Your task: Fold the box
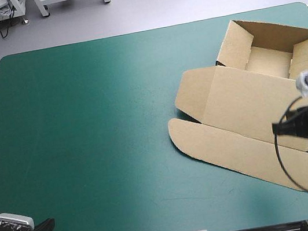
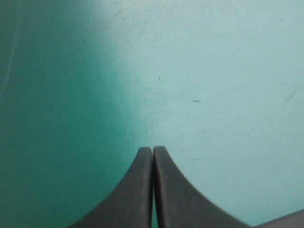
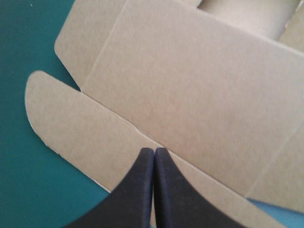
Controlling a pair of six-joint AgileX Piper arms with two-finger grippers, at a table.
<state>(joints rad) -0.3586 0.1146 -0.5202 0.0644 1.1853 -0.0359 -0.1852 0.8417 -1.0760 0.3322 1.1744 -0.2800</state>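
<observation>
The brown box lies at the table's right side as an open tray with its walls raised, toward the far edge. Its lid lies flat toward the front and ends in a long rounded flap. My right gripper hovers over the lid's right part, shut with nothing in it. In the right wrist view its tips meet over the crease between the lid and the rounded flap. My left gripper is at the near left corner, shut over bare teal-green cover.
The teal-green cover stretches bare from the box's left side flap to the table's left edge. The box's right end reaches close to the table's right edge.
</observation>
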